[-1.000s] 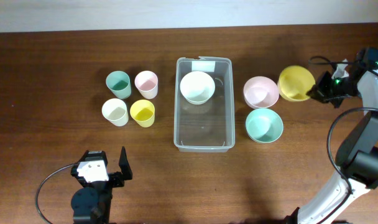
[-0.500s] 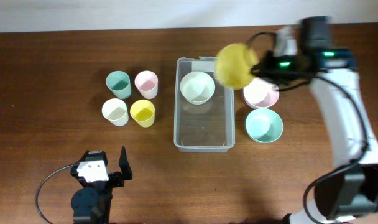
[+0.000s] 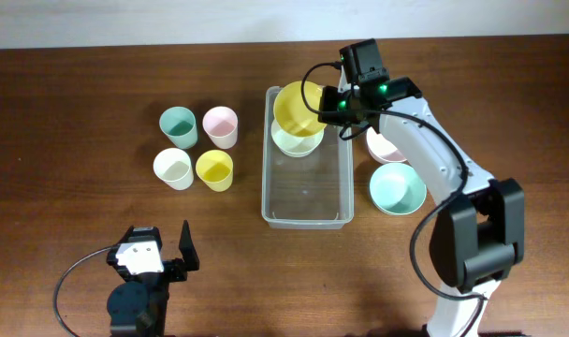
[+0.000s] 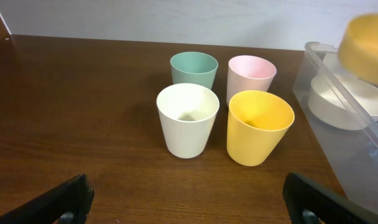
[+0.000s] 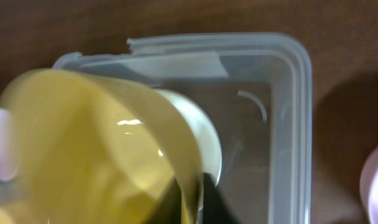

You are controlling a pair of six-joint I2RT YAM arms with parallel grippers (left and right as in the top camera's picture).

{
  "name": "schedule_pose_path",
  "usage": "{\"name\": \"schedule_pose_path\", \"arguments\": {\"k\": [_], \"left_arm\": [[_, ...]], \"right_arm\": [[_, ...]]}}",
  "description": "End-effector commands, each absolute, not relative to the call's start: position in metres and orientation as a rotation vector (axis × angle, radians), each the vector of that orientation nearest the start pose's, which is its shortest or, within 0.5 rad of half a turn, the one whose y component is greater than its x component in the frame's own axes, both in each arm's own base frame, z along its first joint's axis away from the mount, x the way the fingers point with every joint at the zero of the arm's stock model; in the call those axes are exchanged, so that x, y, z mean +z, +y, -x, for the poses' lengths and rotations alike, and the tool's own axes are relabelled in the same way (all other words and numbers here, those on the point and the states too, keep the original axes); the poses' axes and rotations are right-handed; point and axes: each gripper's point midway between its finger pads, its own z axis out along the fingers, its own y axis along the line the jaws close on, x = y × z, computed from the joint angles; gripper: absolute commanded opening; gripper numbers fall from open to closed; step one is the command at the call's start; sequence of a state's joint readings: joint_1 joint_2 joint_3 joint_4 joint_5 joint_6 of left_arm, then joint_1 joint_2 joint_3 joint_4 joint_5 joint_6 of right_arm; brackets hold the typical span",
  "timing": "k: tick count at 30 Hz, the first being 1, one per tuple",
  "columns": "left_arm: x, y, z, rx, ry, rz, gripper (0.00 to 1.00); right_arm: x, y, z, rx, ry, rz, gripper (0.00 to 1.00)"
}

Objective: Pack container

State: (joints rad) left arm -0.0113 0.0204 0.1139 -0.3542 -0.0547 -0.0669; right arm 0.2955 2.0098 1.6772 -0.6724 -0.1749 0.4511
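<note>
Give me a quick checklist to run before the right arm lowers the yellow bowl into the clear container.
1. Grip: right gripper shut on the yellow bowl at its rim: ok.
2. Alignment: yellow bowl over the white bowl inside the container: ok.
3. Bowl level enough to nest: blurred in both wrist views: cannot tell.
4. Height left above the white bowl: cannot tell.
5. Left gripper open and away from the container: ok.
</note>
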Motion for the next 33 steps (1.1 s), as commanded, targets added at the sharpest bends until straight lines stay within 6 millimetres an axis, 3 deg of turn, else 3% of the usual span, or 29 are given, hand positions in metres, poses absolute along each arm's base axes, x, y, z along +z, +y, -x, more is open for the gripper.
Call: {"name": "schedule_pose_path", "arguments": {"k": [1,2,4,7,10,13,15,17,21,24,26,28,29,33], "left_arm": [[0.138,0.003,-0.232,-0.01,1.826,0.062,1.0],[0.138,0.003,-0.232,-0.01,1.825,0.062,1.0],[0.138,0.003,-0.232,-0.01,1.825,0.062,1.0],[0.138,0.003,-0.232,-0.01,1.826,0.062,1.0],[0.138,0.003,-0.232,-0.01,1.825,0.062,1.0],[0.138,0.003,-0.232,-0.01,1.826,0.062,1.0],[0.138,0.003,-0.232,-0.01,1.825,0.062,1.0],[0.138,0.003,-0.232,-0.01,1.826,0.062,1.0],[0.138,0.003,-0.232,-0.01,1.826,0.062,1.0],[0.138,0.003,-0.232,-0.01,1.826,0.062,1.0],[0.138,0.003,-0.232,-0.01,1.826,0.062,1.0],[0.138,0.003,-0.232,-0.01,1.825,0.062,1.0],[0.138,0.003,-0.232,-0.01,1.825,0.062,1.0],[0.138,0.003,-0.232,-0.01,1.825,0.062,1.0]], "right_arm": [[0.127,0.191,-0.487,0.56,2.6,-0.021,0.39],[0.141,0.202,-0.484,0.635,2.565,0.116,0.44],[0.163,0.202,-0.48,0.702,2.532,0.19,0.47],[0.208,0.159,-0.476,0.682,2.513,0.089,0.48],[0.234,0.108,-0.471,0.619,2.505,-0.042,0.47],[0.242,0.052,-0.46,0.581,2.52,-0.218,0.47],[0.237,0.027,-0.452,0.595,2.547,-0.305,0.46],[0.223,0.01,-0.441,0.598,2.607,-0.391,0.36],[0.22,0.029,-0.434,0.661,2.643,-0.245,0.37],[0.222,0.065,-0.436,0.659,2.638,-0.073,0.38],[0.217,0.091,-0.442,0.559,2.636,0.027,0.42],[0.197,0.129,-0.458,0.379,2.622,0.156,0.45],[0.189,0.139,-0.461,0.36,2.623,0.183,0.45],[0.151,0.158,-0.475,0.277,2.651,0.228,0.45]]}}
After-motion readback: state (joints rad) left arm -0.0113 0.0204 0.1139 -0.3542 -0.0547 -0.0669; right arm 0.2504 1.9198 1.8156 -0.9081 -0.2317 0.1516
